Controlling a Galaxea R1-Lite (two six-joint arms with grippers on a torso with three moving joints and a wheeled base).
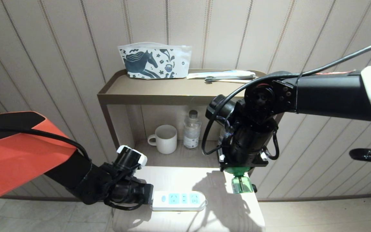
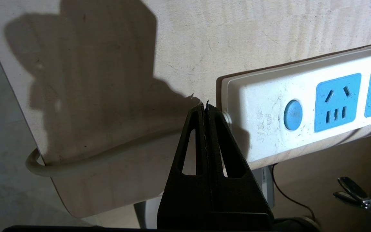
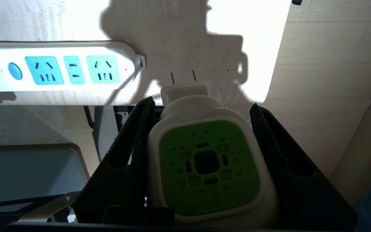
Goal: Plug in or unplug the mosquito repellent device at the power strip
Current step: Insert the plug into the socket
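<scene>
The white power strip (image 1: 179, 200) (image 2: 301, 106) (image 3: 60, 67) lies flat near the front edge of the small table (image 1: 172, 177), its blue socket faces up and empty. My left gripper (image 1: 150, 195) (image 2: 205, 104) is shut with nothing in it, its tips against the strip's cord end. My right gripper (image 1: 238, 175) (image 3: 202, 103) is shut on the mosquito repellent device (image 1: 240, 183) (image 3: 208, 164), gripping its white head by the sides. The device hangs above the table, to the right of the strip. Its two prongs (image 3: 182, 77) are bare and in no socket.
The strip's cord (image 2: 43, 167) loops off the table's edge. Behind the table stands a shelf unit with a white cup (image 1: 165, 138) and a water bottle (image 1: 192, 129) on the lower shelf. A printed pouch (image 1: 155, 61) and a toothbrush pack (image 1: 224, 75) lie on top.
</scene>
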